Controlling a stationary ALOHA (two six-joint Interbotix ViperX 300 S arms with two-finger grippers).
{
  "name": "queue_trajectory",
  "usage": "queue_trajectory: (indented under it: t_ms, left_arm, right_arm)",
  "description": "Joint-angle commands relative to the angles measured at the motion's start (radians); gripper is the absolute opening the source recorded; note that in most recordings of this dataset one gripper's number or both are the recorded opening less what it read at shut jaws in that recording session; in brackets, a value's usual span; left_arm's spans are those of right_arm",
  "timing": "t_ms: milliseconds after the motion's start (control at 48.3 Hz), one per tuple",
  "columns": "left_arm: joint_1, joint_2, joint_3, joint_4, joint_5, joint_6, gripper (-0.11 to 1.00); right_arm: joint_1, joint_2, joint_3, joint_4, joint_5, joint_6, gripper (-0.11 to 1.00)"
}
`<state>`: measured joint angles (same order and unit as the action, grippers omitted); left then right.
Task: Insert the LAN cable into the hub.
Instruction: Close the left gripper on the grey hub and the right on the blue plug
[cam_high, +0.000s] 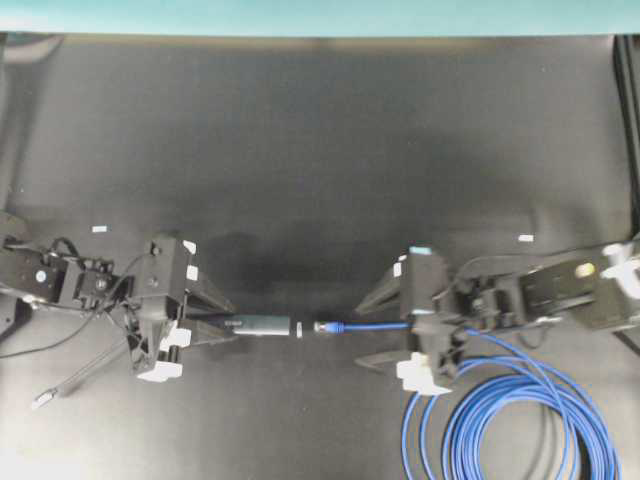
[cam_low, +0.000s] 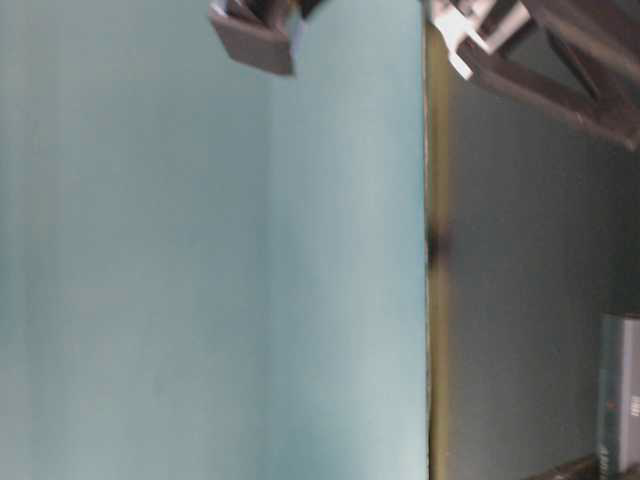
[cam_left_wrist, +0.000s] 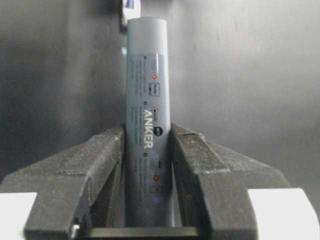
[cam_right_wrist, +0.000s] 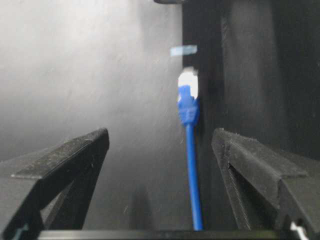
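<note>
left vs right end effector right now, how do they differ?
The left end effector is shut on the slim grey bar-shaped hub, fingers pressed against both its sides; the right end effector stands wide open, gripping nothing. The hub juts forward out of the left one, while the thin bright-blue LAN cable runs loose between the right one's fingers, nearer one finger. Shared: both are black, sit low over the dark table and face each other.

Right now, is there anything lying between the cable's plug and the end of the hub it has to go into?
Nothing visible blocks it. The LAN cable has its plug pointing at the pale end of the hub, with only a small pale tape mark on the black table in the short gap. The left gripper clamps the hub; the right gripper straddles the cable, open.
</note>
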<state>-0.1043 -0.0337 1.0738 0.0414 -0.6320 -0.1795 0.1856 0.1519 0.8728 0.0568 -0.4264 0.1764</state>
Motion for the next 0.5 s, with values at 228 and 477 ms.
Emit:
queue_trajectory:
  t_ms: [228,477]
  left_arm:
    - [0.002,-0.025,-0.035,0.003,0.006,-0.003,0.28]
    - [0.002,-0.025,-0.038,0.003,0.031,-0.005,0.28]
  right_arm:
    - [-0.02,0.081,-0.046,0.005,-0.037,0.0,0.81]
    - [-0.025,0.118,-0.066,0.005,-0.026,0.0,0.79]
